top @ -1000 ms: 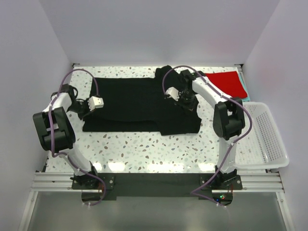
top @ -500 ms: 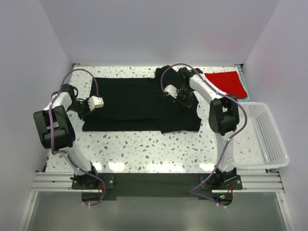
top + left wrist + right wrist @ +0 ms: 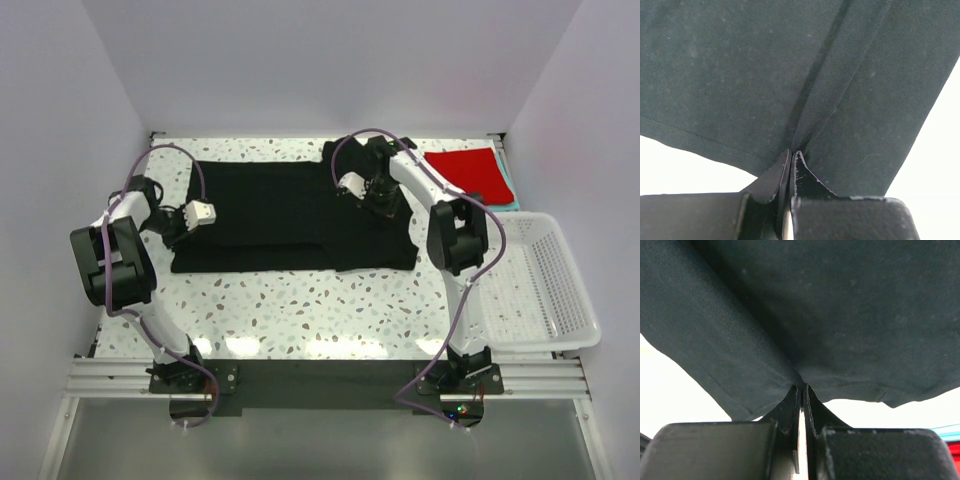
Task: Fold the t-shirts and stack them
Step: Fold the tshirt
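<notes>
The right hand (image 3: 384,200) is now sitting farther back on the counter (image 3: 300,300) and slightly more to the left than a second ago, and its elbow is swinging in with it. The right part of the black t-shirt (image 3: 270,215) is travelling along. Its near hem was bulging toward the arms before and is now lying almost level with the hem of the left part. The left hand (image 3: 182,225) is staying put at the shirt's left end.

Both hands are pinching shut on the black t-shirt. In each wrist view the dark, pointed fingertips are meeting on a raised ridge of the cloth, which is fanning away from them in soft creases.

The black t-shirt is lying spread across the middle of the counter as a broad, matte, finely knitted sheet with a stitched hem along its edge. The red t-shirt (image 3: 468,170) is lying flat as a neat rectangle at the far right corner. The teal t-shirt (image 3: 509,186) is showing as a thin strip beneath its right edge.

The counter is glossy white stone with dark speckles. A white mesh basket (image 3: 560,300) is sitting at its right side.
</notes>
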Available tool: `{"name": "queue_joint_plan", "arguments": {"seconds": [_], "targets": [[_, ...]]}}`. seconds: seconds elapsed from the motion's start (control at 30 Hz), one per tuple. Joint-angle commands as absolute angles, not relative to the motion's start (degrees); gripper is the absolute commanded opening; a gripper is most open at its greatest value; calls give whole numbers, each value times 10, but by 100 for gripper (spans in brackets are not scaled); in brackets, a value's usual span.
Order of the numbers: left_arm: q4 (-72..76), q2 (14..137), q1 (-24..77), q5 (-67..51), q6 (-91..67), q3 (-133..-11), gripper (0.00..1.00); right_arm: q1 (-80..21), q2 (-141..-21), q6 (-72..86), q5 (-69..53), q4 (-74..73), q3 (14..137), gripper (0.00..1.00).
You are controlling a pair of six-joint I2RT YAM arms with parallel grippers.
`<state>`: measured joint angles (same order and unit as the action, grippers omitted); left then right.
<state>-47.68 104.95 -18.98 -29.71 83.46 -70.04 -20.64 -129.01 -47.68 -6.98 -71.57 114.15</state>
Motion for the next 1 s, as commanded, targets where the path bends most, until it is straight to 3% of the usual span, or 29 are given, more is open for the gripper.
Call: {"name": "queue_joint_plan", "arguments": {"seconds": [0.0, 0.13, 0.2, 0.23, 0.27, 0.33, 0.4, 0.53, 0.73, 0.83, 0.97], "targets": [[-461, 1054, -188, -298, 827, -715, 0, -203, -1302, -489, -60, -728, 1174, 0], [-452, 1063, -189, -297, 811, -721, 0, -203, -1310, -487, -56, -721, 1183, 0], [-454, 1072, -190, -300, 789, -727, 6, -202, -1310, -477, -53, -717, 1186, 4], [-457, 1075, -192, -308, 780, -738, 19, -200, -1307, -473, -54, -718, 1187, 15], [-461, 1077, -198, -315, 769, -745, 26, -198, -1304, -468, -59, -721, 1192, 25], [-481, 1081, -210, -348, 736, -777, 37, -186, -1290, -445, -75, -739, 1203, 44], [-514, 1087, -237, -383, 704, -802, 45, -175, -1275, -418, -103, -751, 1205, 53], [-564, 1079, -286, -424, 671, -829, 50, -127, -1216, -368, -160, -769, 1151, 54], [-552, 1052, -329, -421, 592, -752, 52, -53, -1137, -300, -266, -765, 999, 54], [-550, 1052, -336, -426, 568, -718, 59, -47, -1097, -284, -269, -720, 913, 56], [-522, 1053, -341, -422, 535, -686, 61, -46, -1078, -264, -268, -667, 850, 58]]}}
